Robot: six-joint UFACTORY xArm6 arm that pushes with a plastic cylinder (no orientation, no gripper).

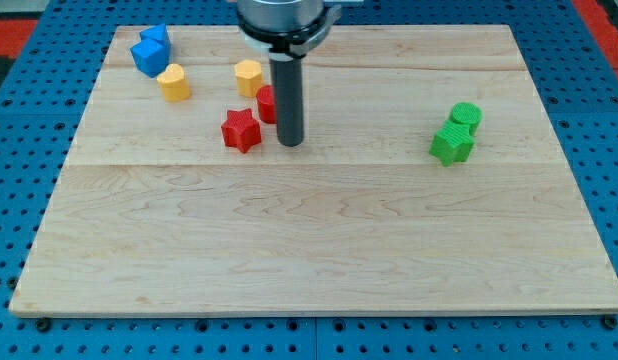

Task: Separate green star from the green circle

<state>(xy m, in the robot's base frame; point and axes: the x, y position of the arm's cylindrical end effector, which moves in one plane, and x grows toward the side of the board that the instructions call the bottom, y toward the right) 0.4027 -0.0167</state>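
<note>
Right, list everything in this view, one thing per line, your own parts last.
green star: one, green, view's right, touching the green circle
green circle: one, green, just above the star
red star: one, red, left of my tip
red block: one, red, partly hidden behind the rod
yellow blocks: two, yellow, upper left
blue blocks: two, blue, top left, touching
wooden board: one, light wood
my tip: one, dark, right of the red star, far from the greens

green circle [466, 115] touching green star [452, 144] at view's right, my tip [290, 142] well left
</note>
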